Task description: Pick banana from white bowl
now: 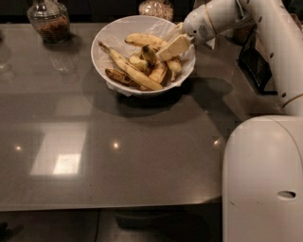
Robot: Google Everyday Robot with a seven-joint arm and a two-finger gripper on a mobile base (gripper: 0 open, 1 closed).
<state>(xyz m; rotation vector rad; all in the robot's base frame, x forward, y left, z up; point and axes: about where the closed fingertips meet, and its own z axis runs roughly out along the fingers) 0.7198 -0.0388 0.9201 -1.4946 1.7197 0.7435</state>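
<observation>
Locate large, deep, round white bowl (111, 38) on grey tabletop (118, 160), note thick curved brown-speckled yellow banana (142, 39) lying unlifted at its rear, then cream-coloured robot gripper (174, 46) poised over right rim, aperture indeterminable; grasp and lift outstanding.

Grey table (118, 156) — white bowl (113, 38), two jars (49, 19) (156, 8), gripper (171, 40) over bowl

Dim light, glare spots on table (142, 189); gripper (173, 46) lit over white bowl (112, 37).

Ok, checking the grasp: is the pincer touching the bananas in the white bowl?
Cannot tell. Camera view: the pincer hangs over the white bowl, overlapping the bananas; contact unclear.
</observation>
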